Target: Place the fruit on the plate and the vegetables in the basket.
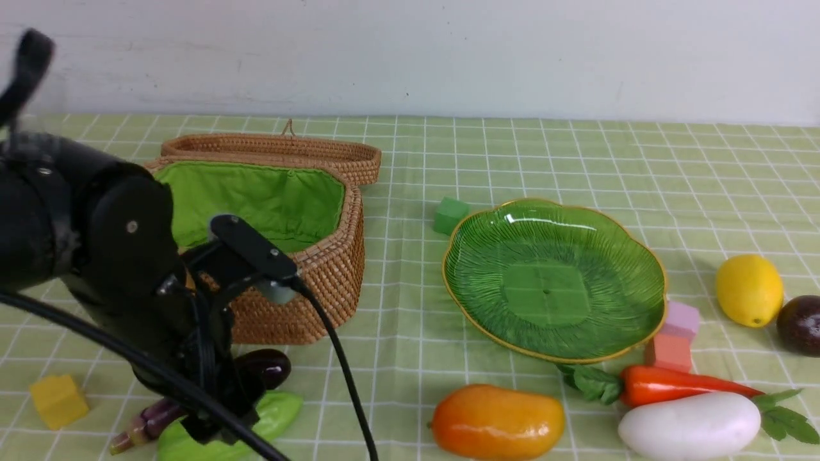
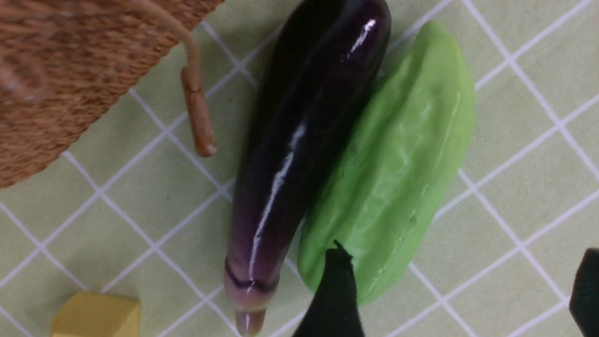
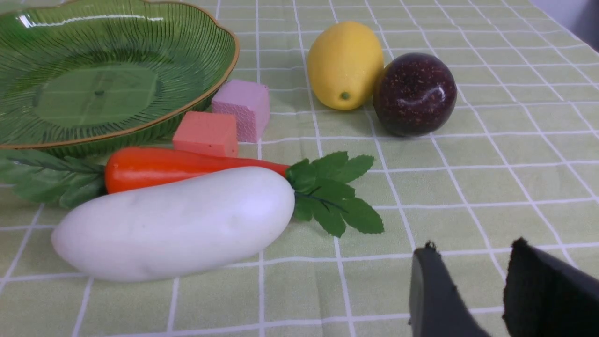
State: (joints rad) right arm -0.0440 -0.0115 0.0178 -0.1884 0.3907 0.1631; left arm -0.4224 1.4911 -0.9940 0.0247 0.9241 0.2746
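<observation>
On the pale green checked desk [image 1: 410,346], at the left: a large brown woven wicker basket [image 1: 327,282] [image 2: 56,70] with bright green cloth lining, its hinged wicker lid [image 1: 275,150] laid open behind it. Just in front of the basket, side by side and touching: a long dark purple toy eggplant [image 1: 262,368] [image 2: 299,140] and a light green ridged toy gourd [image 1: 278,410] [image 2: 402,164], both flat on the cloth. Left jaws: spread wide right above that pair, one dark tip over the gourd's end, gripping nothing. Nearby on the left, a small yellow foam cube [image 1: 59,400] [image 2: 96,316].

Right of the basket: a wide shallow green glass plate [image 1: 554,282] [image 3: 103,70] with ribbed texture and thin gold edge. Just beyond its far left rim, a green foam cube [image 1: 450,214]. Against its near right rim, a pink foam cube [image 1: 680,319] [image 3: 242,107] and an orange-red foam cube [image 1: 668,352] [image 3: 206,133].

In front of the plate, on the cloth: an oblong orange-yellow toy mango [image 1: 498,421], then an orange-red toy carrot [image 1: 679,385] [image 3: 178,166] and a white toy radish [image 1: 688,426] [image 3: 173,222] lying alongside each other, leaves at opposite ends. Farther right: a yellow toy lemon [image 1: 748,290] [image 3: 345,63] right beside a round dark brown-purple toy fruit [image 1: 801,324] [image 3: 414,93].

Right jaws: parted, low over the cloth near the radish's leaves, holding nothing.
</observation>
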